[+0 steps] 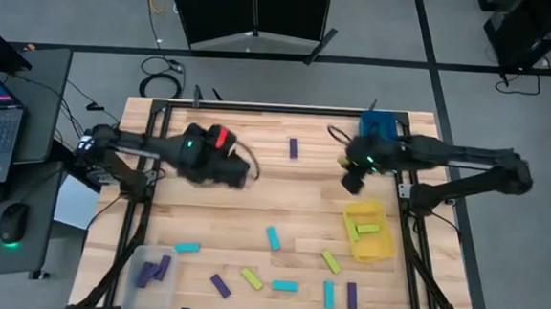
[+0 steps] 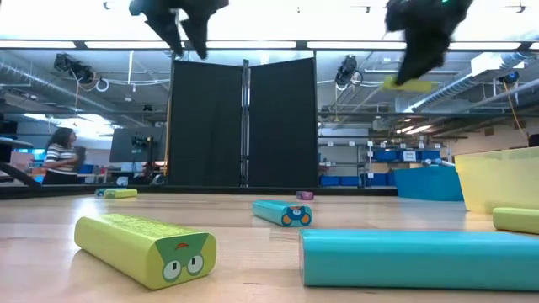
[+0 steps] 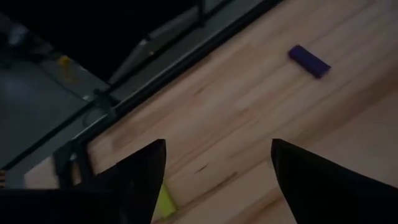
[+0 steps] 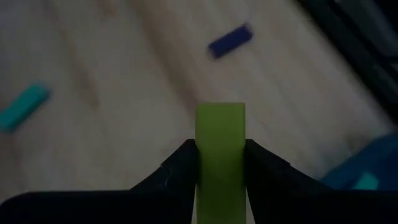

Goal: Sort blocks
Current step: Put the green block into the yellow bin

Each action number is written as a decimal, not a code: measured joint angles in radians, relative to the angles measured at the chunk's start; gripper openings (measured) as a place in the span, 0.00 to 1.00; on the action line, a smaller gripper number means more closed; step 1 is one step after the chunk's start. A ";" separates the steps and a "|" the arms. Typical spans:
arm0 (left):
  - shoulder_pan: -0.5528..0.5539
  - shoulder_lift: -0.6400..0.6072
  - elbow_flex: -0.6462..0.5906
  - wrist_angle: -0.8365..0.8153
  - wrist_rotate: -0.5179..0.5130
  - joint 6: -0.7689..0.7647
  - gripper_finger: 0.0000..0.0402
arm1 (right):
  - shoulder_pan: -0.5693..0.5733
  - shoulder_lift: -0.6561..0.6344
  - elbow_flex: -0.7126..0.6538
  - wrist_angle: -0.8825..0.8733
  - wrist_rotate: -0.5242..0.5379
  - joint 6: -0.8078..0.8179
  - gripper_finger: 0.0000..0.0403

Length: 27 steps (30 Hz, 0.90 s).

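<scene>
A yellow-green block [image 4: 220, 155] is showing between the right gripper's [image 4: 220, 163] dark fingers. A yellow tray [image 1: 368, 244] is holding more yellow-green, a clear tray [image 1: 137, 261] is holding purple bars [image 1: 151, 270], and cyan bars [image 1: 285, 286] are lying on pale striped wood [image 1: 282, 198] (one [image 2: 281, 212] is wearing a cartoon face).

The middle of the surface [image 1: 254, 196] is bare wood, with lots of room to pass between the two arms. A lone purple block [image 1: 293, 148] lies near the far edge. Closer to the front, blocks [image 1: 274, 238] lie scattered with small gaps between them. The yellow tray [image 1: 382, 245] fills the right side, and the clear tray [image 1: 130, 261] sits in the front left corner.
</scene>
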 joint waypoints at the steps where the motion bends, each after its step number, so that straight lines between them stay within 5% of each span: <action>1: 0.030 0.000 0.000 0.043 0.027 0.062 0.74 | 0.043 -0.022 0.000 -0.038 0.001 0.027 0.28; 5: 0.139 0.002 0.000 0.179 0.146 0.299 0.74 | 0.249 -0.079 -0.011 -0.163 -0.021 0.178 0.28; 13: 0.288 0.046 -0.026 0.362 0.396 0.593 0.74 | 0.650 -0.032 -0.148 -0.117 -0.099 0.528 0.28; 21: 0.327 0.213 -0.031 0.398 0.527 0.769 0.74 | 0.842 0.094 -0.216 -0.075 -0.054 0.817 0.28; 23: 0.324 0.267 -0.031 0.424 0.566 0.817 0.74 | 0.857 0.126 -0.225 -0.085 -0.048 0.855 0.34; 27: 0.290 0.355 -0.032 0.453 0.637 0.908 0.74 | 0.876 0.163 -0.226 -0.097 -0.034 0.882 0.61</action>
